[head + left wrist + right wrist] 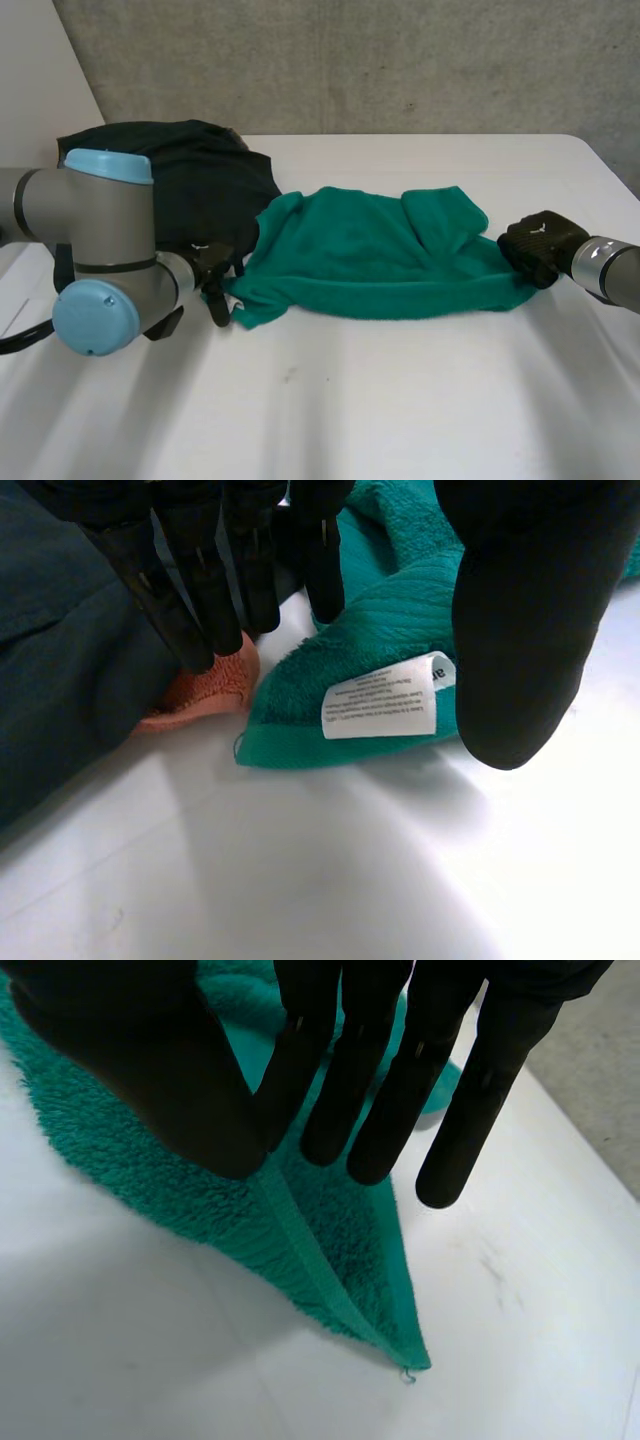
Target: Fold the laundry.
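Green towel (370, 255) rumpled on white table (400, 400), right of dark garment (210, 185).
Right hand (540, 247) pinching right corner; left hand (212, 268) released, straight-fingered over left labelled corner, beside peach cloth (205, 692).

I see a green towel (370, 255) lying across the middle of the table (400, 400), stretched from left to right. It is fluffy and not flat. It is bunched and wrinkled, with a flap folded over near its right end. Its left corner has a white label (385, 698) with tiny print, facing up. Its right corner comes to a point on the table, with a raised ridge along the hem. A dark cloth (210, 190) sits in a heap touching the towel's left end. A bit of pink cloth (205, 690) peeks out from under the dark cloth, just beside the label corner.
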Available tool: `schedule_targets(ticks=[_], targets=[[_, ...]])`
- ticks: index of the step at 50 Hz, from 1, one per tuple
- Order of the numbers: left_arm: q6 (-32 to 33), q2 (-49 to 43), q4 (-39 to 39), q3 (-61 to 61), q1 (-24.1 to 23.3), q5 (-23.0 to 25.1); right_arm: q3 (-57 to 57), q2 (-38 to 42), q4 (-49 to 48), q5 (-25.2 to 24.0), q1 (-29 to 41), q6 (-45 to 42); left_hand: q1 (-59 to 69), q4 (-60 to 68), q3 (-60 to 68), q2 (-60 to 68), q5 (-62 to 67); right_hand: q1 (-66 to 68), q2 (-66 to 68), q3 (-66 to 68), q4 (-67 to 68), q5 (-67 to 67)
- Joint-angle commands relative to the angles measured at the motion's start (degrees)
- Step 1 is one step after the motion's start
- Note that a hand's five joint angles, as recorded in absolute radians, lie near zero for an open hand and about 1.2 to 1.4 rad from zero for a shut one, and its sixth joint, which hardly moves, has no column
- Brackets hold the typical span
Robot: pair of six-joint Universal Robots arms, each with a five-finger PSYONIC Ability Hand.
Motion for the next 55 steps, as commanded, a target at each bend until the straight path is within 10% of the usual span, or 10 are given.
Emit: schedule_targets(ticks=[1, 16, 22, 42, 52, 55], targets=[[0.54, -0.34, 2.97, 0.26, -0.82, -0.47, 3.56, -4.09, -4.27, -1.14, -0.72, 5.61, 8.12, 7.85, 8.07, 8.13, 7.80, 15.88, 13.55, 13.63, 13.26, 13.72], [4.05, -4.64, 4.47, 4.65, -2.84, -1.09, 6.91, -17.81, -1.55, -6.15, -5.12, 14.49, 8.78, 8.51, 8.73, 8.79, 8.46, 15.88, 13.55, 13.63, 13.26, 13.72], [6.86, -4.91, 4.38, 5.53, -3.89, -2.14, 6.47, -20.54, -0.05, -6.68, -5.82, 16.78, 55.01, 54.74, 54.96, 55.02, 54.69, 15.88, 13.55, 13.63, 13.26, 13.72], [18.99, 35.16, 3.59, 0.16, -5.65, -4.79, -15.58, -30.11, 21.91, 0.09, -10.83, 10.36, 55.03, 54.76, 54.98, 55.05, 54.71, 15.88, 13.55, 13.63, 13.26, 13.72], [21.10, 24.99, 3.33, 0.61, -3.89, -4.60, -13.14, -24.94, 26.05, 0.53, -6.00, 9.05, 55.03, 54.76, 54.98, 55.05, 54.71, 15.88, 13.55, 13.63, 13.26, 13.72], [21.19, 20.68, 3.24, -0.36, -4.07, -5.39, -9.28, -22.91, 26.23, 0.36, -4.24, 8.87, 55.03, 54.76, 54.98, 55.05, 54.71, -18.94, -21.27, -21.20, -21.56, -21.11]])
